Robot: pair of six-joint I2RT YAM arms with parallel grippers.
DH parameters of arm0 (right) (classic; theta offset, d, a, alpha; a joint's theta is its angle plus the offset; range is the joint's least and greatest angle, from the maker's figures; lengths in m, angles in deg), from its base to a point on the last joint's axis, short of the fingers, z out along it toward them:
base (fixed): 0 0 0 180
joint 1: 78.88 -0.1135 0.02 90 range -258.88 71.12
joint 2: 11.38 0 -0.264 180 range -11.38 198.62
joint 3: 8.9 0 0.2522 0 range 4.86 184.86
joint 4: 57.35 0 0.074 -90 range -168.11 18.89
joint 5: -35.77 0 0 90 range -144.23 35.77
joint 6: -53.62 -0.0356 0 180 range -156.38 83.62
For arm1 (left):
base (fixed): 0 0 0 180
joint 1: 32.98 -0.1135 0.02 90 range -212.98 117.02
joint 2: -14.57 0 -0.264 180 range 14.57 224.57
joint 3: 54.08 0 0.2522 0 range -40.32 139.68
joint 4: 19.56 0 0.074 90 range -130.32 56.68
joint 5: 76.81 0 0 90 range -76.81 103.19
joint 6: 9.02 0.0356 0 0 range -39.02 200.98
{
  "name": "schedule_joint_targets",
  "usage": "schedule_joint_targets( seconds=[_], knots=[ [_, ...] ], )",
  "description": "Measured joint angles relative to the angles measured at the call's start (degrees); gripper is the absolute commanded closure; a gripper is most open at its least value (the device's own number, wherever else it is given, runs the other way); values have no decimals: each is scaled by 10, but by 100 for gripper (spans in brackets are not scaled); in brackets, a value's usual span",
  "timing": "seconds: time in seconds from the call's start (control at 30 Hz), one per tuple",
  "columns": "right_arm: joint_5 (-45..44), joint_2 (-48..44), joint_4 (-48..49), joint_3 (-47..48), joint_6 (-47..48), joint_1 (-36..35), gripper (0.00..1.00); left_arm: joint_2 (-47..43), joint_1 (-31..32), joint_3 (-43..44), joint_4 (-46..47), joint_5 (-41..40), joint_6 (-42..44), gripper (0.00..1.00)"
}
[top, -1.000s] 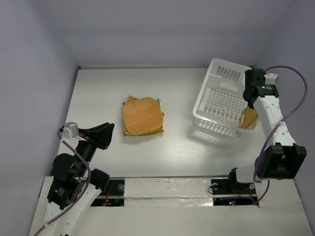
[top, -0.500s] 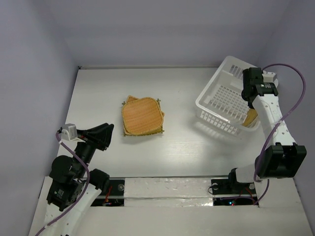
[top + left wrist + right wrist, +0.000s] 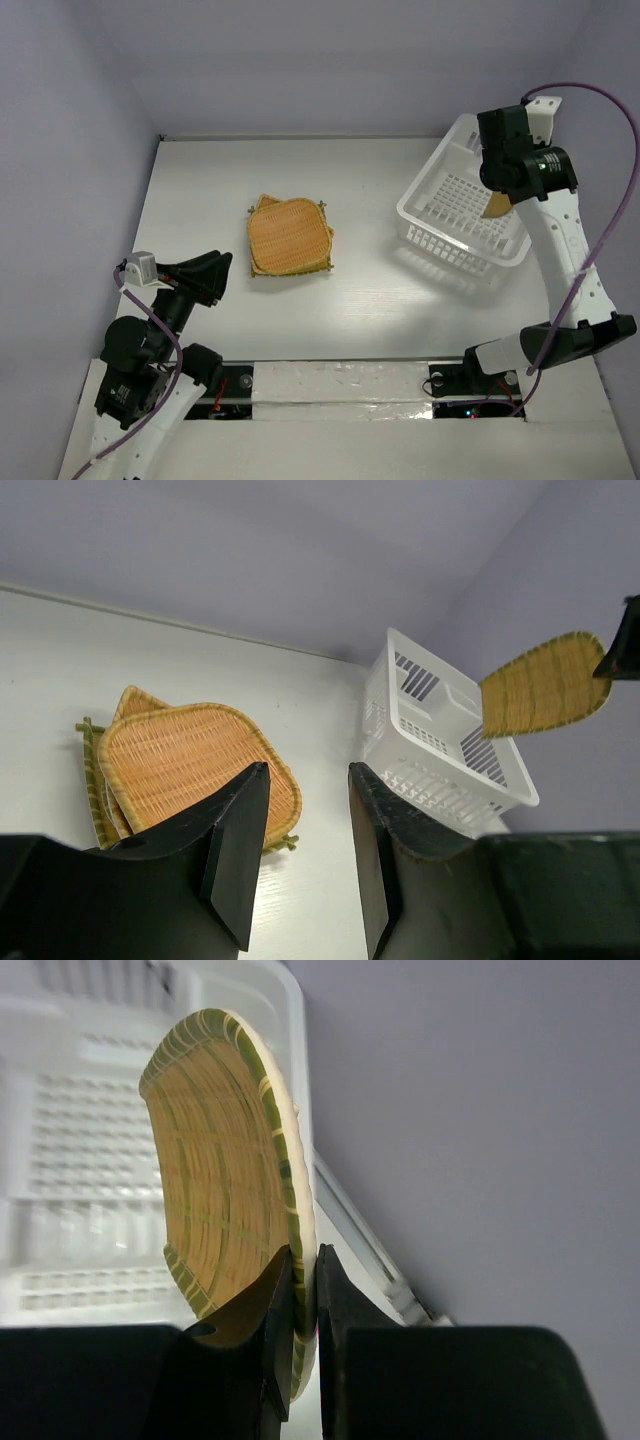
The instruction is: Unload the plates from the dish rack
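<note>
Two right fingers [image 3: 265, 1310] clamp the green-trimmed rim of a fan-shaped woven plate [image 3: 225, 1170], holding it on edge in the air above the white dish rack [image 3: 445, 243], which sits at the far right of the counter [image 3: 200, 200]. Well apart from the rack, near the counter's middle, a stack of tan and orange plates [image 3: 290, 235] lies flat. At the near left, the left fingers [image 3: 235, 850] stand spread with nothing between them, pointing toward stack and rack.
</note>
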Motion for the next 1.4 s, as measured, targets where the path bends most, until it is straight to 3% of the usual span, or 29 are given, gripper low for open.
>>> schedule_joint_targets(
  seconds=[0.13, 0.23, 0.47, 0.67, 0.83, 1.03, 1.23, 1.27, 1.4],
  knots=[
    [14, -9, 0, 87, -17, -55, 100, 1, 0, 0, 0, 0, 0, 65],
    [65, -43, 37, 83, -41, -112, 100, 4, 0, 0, 0, 0, 0, 65],
    [300, -100, 279, -139, -127, -218, 100, 25, 0, 0, 0, 0, 0, 64],
    [475, 20, 522, -281, -211, -260, 100, 39, 0, 0, -2, -1, 0, 64],
    [559, 114, 652, -324, -269, -271, 100, 40, 0, 0, -2, -5, 0, 63],
    [604, 163, 777, -365, -316, -270, 100, 47, 0, 0, -2, -13, 0, 63],
    [608, 166, 823, -402, -334, -270, 100, 48, 0, 0, -3, -16, 0, 61],
    [608, 166, 824, -404, -334, -270, 98, 48, 0, 0, -3, -16, -1, 60],
    [606, 169, 827, -410, -334, -270, 72, 48, 0, 0, -3, -17, -1, 57]
  ],
)
